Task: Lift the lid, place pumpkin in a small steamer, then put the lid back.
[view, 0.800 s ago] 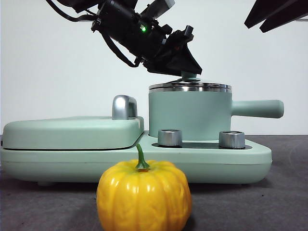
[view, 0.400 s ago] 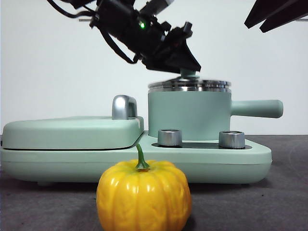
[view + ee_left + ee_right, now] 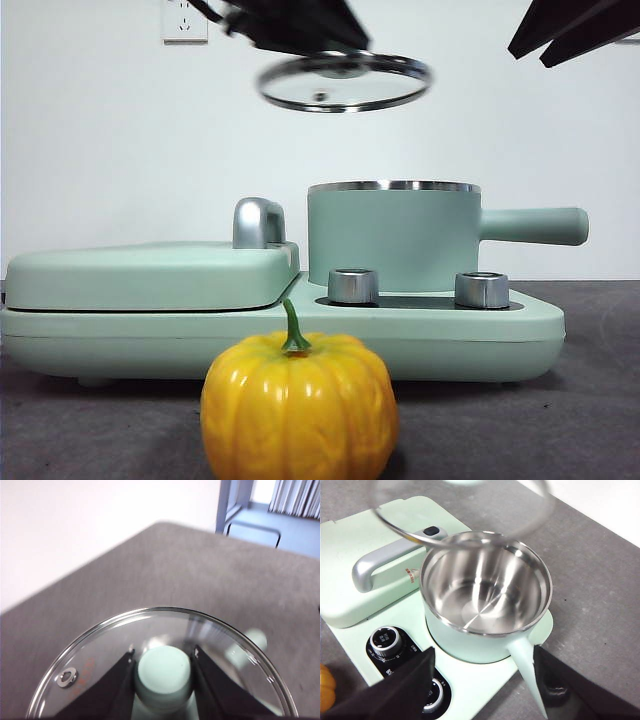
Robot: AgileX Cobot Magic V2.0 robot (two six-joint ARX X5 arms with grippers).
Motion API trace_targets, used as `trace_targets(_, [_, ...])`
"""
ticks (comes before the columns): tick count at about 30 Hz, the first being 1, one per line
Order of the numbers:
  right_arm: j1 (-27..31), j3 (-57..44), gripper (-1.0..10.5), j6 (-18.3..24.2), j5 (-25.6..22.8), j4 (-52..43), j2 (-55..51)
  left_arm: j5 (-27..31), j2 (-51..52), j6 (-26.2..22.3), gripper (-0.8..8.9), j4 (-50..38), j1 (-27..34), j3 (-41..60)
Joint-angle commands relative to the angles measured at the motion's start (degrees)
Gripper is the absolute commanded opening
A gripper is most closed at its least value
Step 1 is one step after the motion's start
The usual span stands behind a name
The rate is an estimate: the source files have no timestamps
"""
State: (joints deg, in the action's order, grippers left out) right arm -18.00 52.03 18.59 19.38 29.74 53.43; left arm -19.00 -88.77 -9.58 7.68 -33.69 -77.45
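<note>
Overhead, left jaws clamp the lid; right jaws gape above grey table

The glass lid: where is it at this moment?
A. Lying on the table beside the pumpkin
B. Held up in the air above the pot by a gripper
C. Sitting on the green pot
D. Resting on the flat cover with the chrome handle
B. The lid hangs clear above the open small steamer, the left gripper shut on its mint-green knob; the pot's steel inside shows bare.
</note>
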Motion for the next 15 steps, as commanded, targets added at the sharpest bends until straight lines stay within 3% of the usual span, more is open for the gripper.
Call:
trace_targets(1, [-0.74,1.14,3.1,-0.61,0.20,-0.35,0.35,0.11,2.49,-0.35,0.15,5.79,1.20,-1.62])
trace_targets(9, [-7.06,1.11,3.2,-0.50,0.13,1.90,0.48,3.61,10.78,-3.91,0.15,22.80,7.26,-1.55])
trace_targets(15, [-16.44,1.11,3.6,1.14,0.04,3.82,2.80,3.63,15.72,-4.35,0.15,25.90,12.76,0.61])
